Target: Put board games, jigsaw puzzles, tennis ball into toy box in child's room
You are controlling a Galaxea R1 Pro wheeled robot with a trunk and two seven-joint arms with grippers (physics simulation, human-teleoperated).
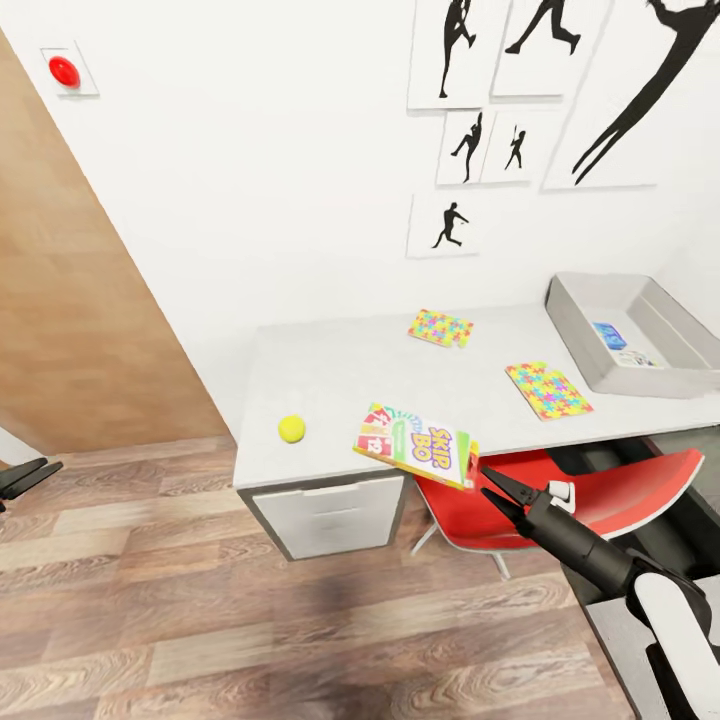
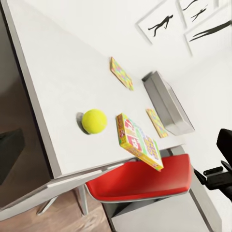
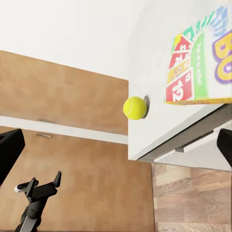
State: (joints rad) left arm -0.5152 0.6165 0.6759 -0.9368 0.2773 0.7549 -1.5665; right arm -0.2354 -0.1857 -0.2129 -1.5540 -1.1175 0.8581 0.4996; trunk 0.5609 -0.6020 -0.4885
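Right gripper [image 1: 497, 490] jaws spread, empty, just off the desk [image 1: 340, 375] front edge beside a board game [image 1: 418, 445] overhanging that edge. Left gripper [image 1: 30, 475] low at the far left over wood floor [image 1: 250, 620]; its opening can't be judged. Tennis ball [image 1: 291, 429] sits near the desk's left front corner. Two jigsaw puzzles [image 1: 441, 328] [image 1: 547, 390] lie mid-desk. Toy box [image 1: 690, 345] at the right end holds a blue box [image 1: 610, 335]. Red chair [image 1: 600, 495] tucked under. Left wrist view shows the game [image 2: 138, 141] tilted above the chair seat [image 2: 145, 179].
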